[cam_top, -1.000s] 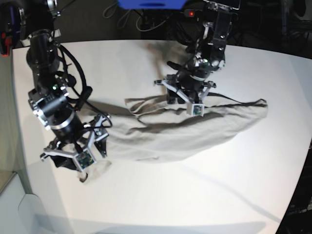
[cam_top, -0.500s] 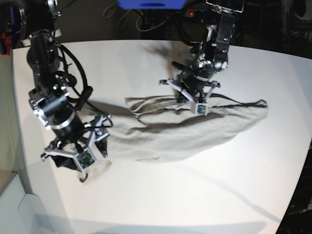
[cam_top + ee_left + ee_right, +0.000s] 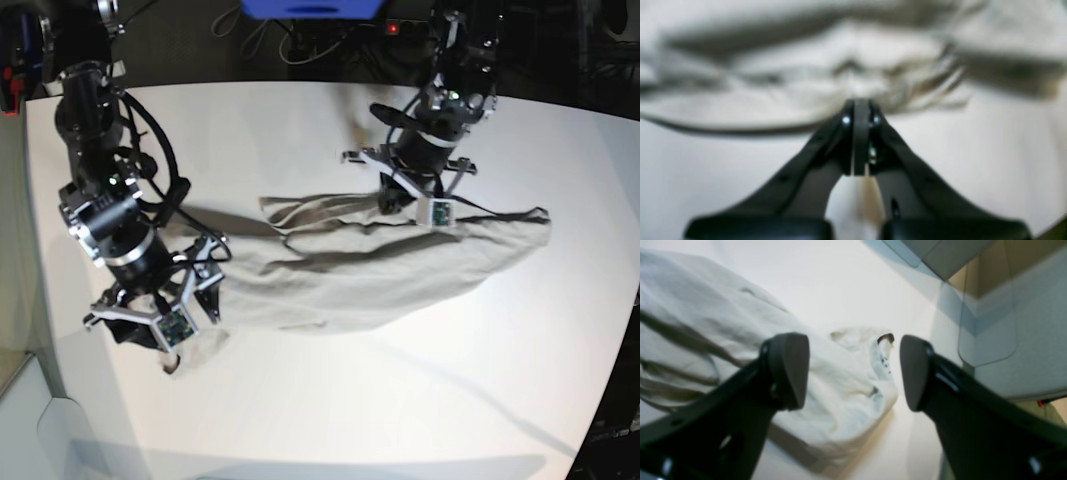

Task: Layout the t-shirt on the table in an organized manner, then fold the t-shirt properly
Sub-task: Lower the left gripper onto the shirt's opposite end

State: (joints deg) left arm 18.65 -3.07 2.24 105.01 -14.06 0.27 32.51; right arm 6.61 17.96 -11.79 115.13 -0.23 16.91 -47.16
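One t-shirt (image 3: 380,262), long axis left-right

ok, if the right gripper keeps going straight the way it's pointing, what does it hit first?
Most likely the bunched neck end of the light grey-beige cotton t-shirt, which lies between and just beyond the open right gripper, on the white table. Depth is unclear.

Bright overhead light; soft shadows fall on the matte white tabletop (image 3: 330,420). Left wrist view heavily blurred; right wrist view soft; base view bowed at edges.
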